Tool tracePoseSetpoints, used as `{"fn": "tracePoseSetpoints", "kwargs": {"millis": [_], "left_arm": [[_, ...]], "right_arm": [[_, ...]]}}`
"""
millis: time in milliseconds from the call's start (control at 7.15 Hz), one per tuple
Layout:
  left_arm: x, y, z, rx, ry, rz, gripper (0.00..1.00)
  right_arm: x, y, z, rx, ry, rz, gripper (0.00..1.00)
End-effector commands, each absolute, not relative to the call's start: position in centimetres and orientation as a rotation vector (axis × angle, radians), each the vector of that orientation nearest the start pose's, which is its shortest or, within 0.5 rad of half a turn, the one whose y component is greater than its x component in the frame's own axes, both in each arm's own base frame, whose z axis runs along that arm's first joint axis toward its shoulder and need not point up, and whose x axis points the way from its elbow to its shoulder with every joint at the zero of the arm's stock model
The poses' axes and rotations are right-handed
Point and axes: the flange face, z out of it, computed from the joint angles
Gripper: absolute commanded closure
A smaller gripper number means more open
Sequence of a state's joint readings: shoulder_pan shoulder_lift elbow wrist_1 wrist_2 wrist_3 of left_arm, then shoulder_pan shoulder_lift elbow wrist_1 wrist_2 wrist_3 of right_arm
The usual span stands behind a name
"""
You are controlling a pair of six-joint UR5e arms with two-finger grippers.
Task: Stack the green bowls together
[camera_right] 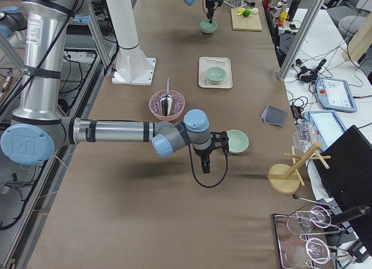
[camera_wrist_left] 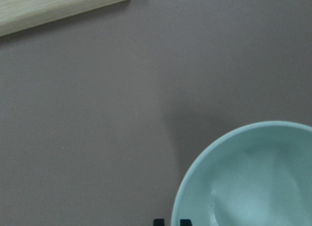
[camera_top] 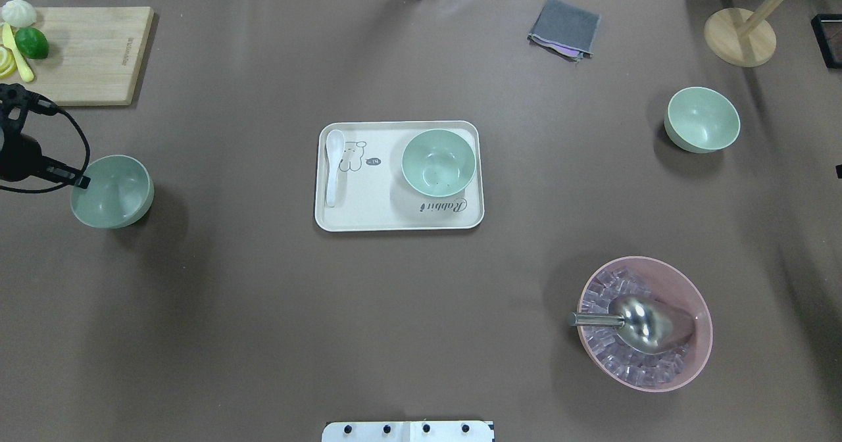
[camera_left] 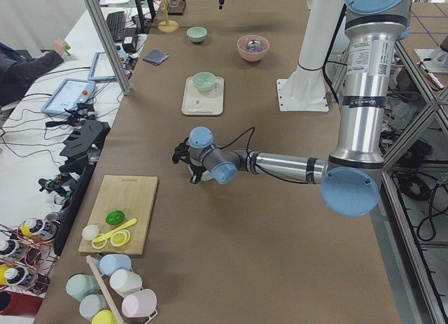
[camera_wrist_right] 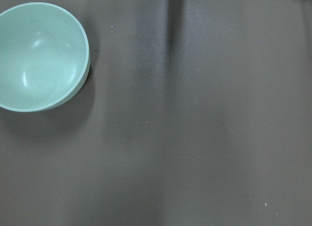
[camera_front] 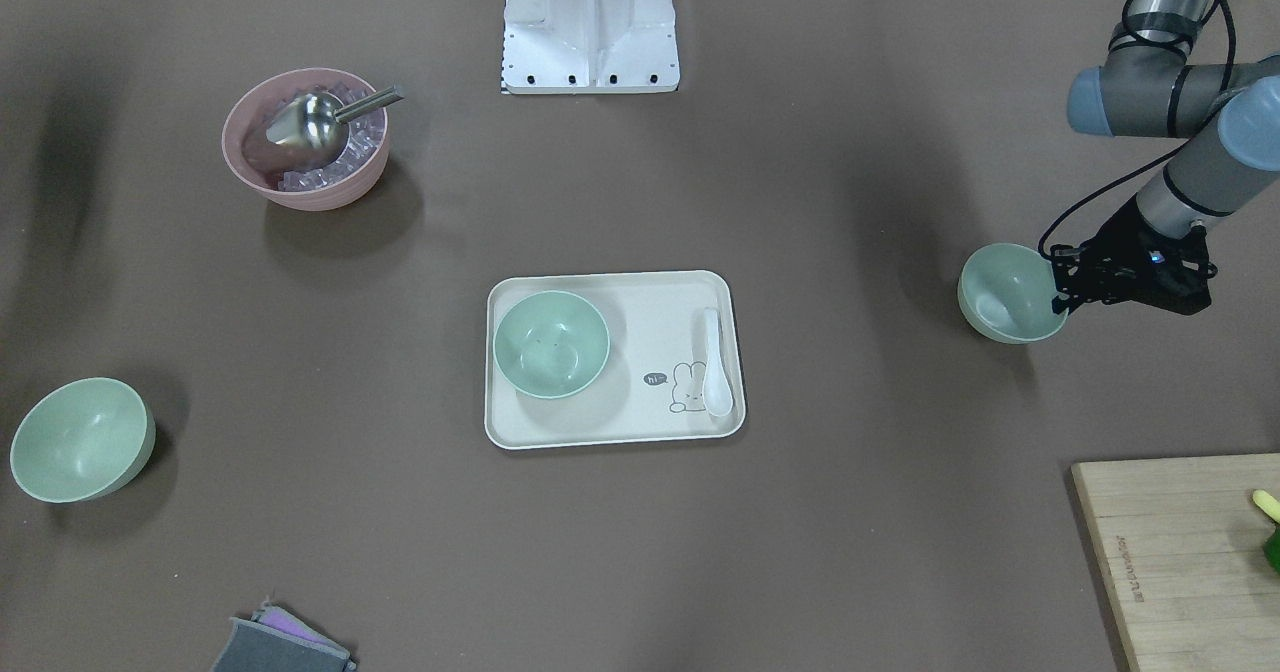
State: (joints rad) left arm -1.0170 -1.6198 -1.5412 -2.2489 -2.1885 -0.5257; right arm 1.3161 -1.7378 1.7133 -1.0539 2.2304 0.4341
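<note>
Three pale green bowls show. One point(camera_front: 551, 343) stands in the cream tray point(camera_front: 660, 412) at mid-table. One point(camera_front: 1005, 292) is at the robot's left, also in the overhead view point(camera_top: 112, 191). My left gripper point(camera_front: 1060, 290) has its fingertips point(camera_wrist_left: 159, 222) astride this bowl's rim point(camera_wrist_left: 195, 172), shut on it. The third bowl point(camera_front: 80, 439) sits at the robot's right point(camera_top: 702, 119) and shows in the right wrist view point(camera_wrist_right: 41, 55). My right gripper point(camera_right: 204, 167) hangs beside that bowl point(camera_right: 237, 141); I cannot tell whether it is open or shut.
A pink bowl point(camera_front: 305, 139) with ice cubes and a metal scoop stands near the robot's right side. A white spoon point(camera_front: 714, 362) lies in the tray. A wooden cutting board point(camera_top: 85, 54), a grey cloth point(camera_top: 564, 27) and a wooden stand point(camera_top: 740, 34) line the far edge.
</note>
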Motion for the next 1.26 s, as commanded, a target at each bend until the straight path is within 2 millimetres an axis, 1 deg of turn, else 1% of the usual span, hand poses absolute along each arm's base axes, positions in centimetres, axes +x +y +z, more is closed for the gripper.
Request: {"fn": "tracePoseSetpoints", "kwargs": {"millis": [0, 140, 280, 419, 559, 699, 839, 978, 1118], "left_arm": [[22.6, -50.0, 53.9, 0.288, 0.928, 0.279, 1.00], [23.2, -50.1, 51.0, 0.286, 0.998, 0.316, 1.00], [23.8, -51.0, 47.4, 0.290, 1.034, 0.248, 1.00], [25.1, -51.5, 43.5, 0.295, 1.079, 0.205, 1.00], [28.1, -51.1, 40.3, 0.266, 1.122, 0.182, 1.00], [32.3, -50.7, 36.7, 0.253, 1.148, 0.140, 1.00], [36.9, -50.1, 33.3, 0.226, 1.132, 0.119, 1.00], [41.0, -50.1, 28.2, 0.215, 1.082, 0.101, 1.00], [43.3, -49.1, 25.9, 0.187, 1.059, 0.096, 1.00]], "right_arm": [[-4.3, -45.1, 61.3, 0.229, -0.768, 0.008, 0.00], [-4.2, -45.1, 61.3, 0.231, -0.764, 0.008, 0.00], [-4.2, -45.1, 61.5, 0.233, -0.752, 0.011, 0.00], [-4.1, -45.1, 61.5, 0.233, -0.752, 0.014, 0.00], [-4.1, -45.0, 61.5, 0.234, -0.753, 0.009, 0.00], [-4.2, -45.0, 61.5, 0.237, -0.755, 0.004, 0.00], [-4.1, -44.8, 61.7, 0.247, -0.758, 0.005, 0.00], [-4.1, -44.7, 62.1, 0.250, -0.760, 0.002, 0.00], [-4.1, -44.7, 62.2, 0.248, -0.759, 0.003, 0.00]]}}
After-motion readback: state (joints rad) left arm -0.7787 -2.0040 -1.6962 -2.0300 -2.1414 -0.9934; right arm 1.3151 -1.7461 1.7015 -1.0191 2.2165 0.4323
